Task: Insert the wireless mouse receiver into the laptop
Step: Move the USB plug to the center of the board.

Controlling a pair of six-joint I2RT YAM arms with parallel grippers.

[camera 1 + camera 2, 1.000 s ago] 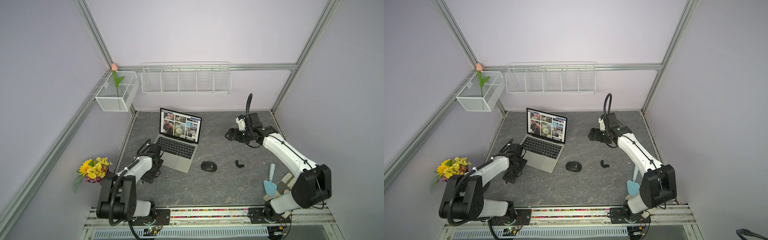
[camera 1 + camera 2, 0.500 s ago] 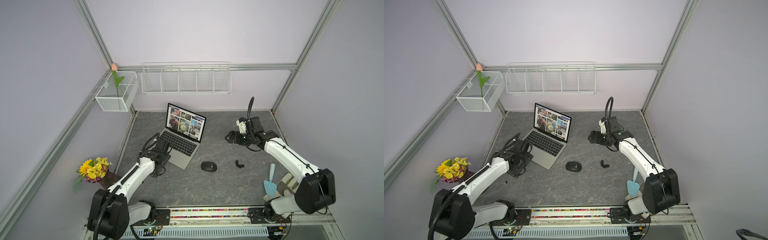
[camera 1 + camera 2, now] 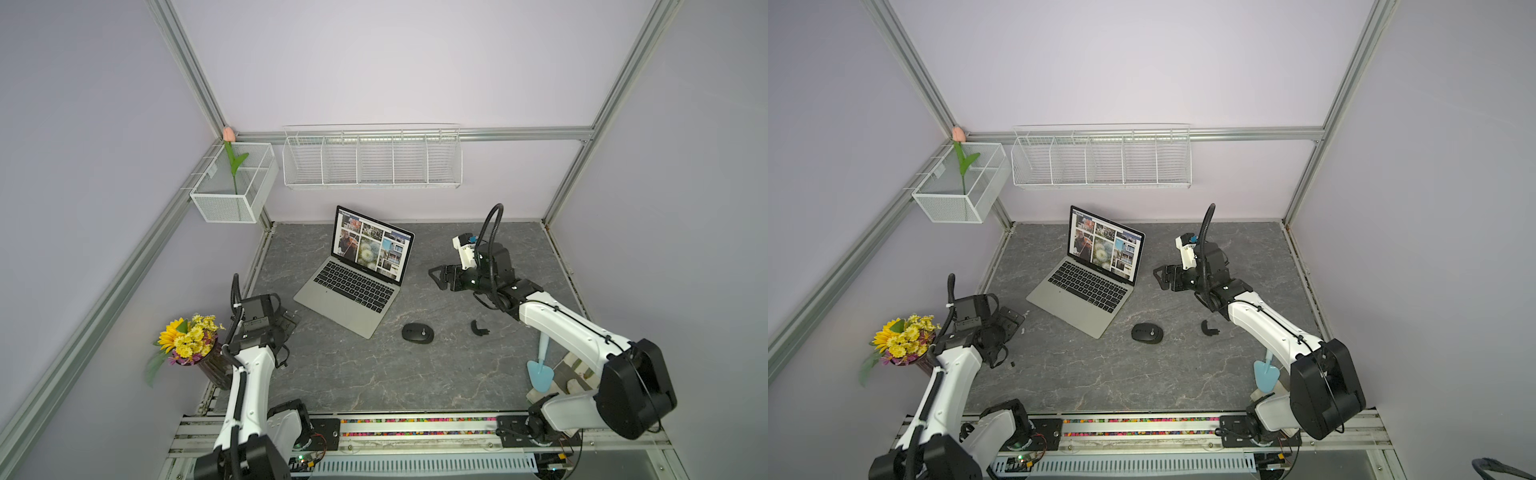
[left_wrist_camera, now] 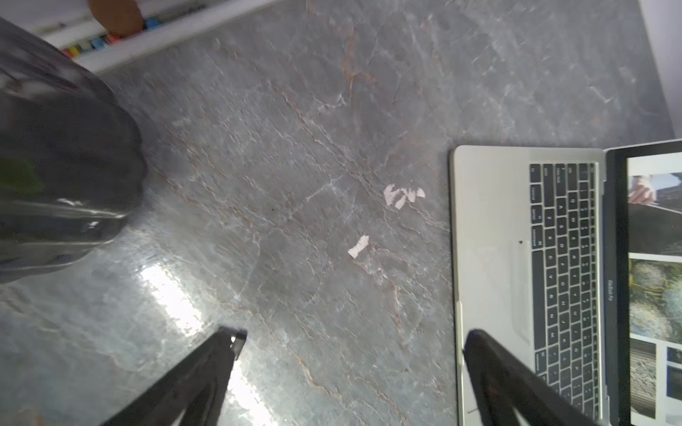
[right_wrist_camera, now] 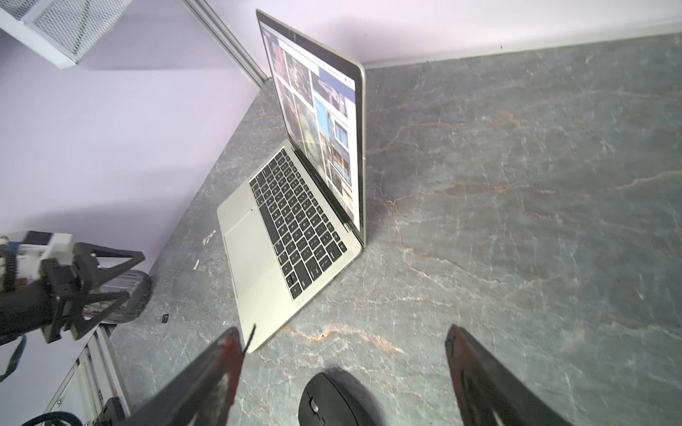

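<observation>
Wireless mouse receiver [image 5: 165,318]: tiny dark stub, loose on worktop [image 5: 516,221] near left claw [image 5: 131,274], well apart from laptop [image 5: 258,236]; that claw and right claw [image 5: 343,339] both spread wide, empty, apparently readied for pickup

brushed silver metal laptop [image 3: 353,307], glossy marbled grey tabletop [image 3: 374,382], matt black plastic mouse [image 3: 417,333]

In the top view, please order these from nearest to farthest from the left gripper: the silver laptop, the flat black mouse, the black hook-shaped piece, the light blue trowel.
From the left gripper:
1. Silver laptop, just beside it.
2. Flat black mouse, past the laptop's front corner.
3. Black hook-shaped piece, beyond the mouse.
4. Light blue trowel, farthest right, at the front.
</observation>
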